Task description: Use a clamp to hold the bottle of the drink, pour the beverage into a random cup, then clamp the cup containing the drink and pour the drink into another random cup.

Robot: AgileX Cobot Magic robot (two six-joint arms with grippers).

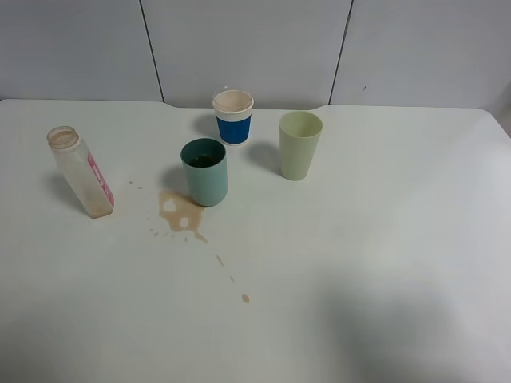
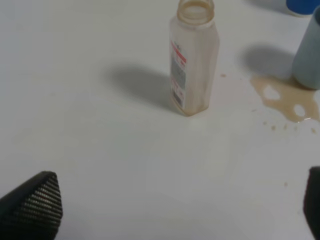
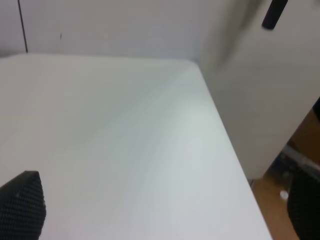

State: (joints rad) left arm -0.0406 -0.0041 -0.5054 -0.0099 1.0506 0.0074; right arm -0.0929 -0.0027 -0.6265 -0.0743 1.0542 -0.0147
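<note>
An uncapped clear bottle with a pink-and-white label stands at the table's left and looks almost empty. It also shows in the left wrist view. A teal cup stands mid-table, with a blue-and-white paper cup behind it and a pale green cup to its right. My left gripper is open and empty, well short of the bottle. My right gripper is open and empty over bare table near the right edge. Neither gripper shows in the exterior high view.
A brown spill lies on the white table at the teal cup's front left, with drips trailing toward the front. It also shows in the left wrist view. The table's right edge drops to the floor.
</note>
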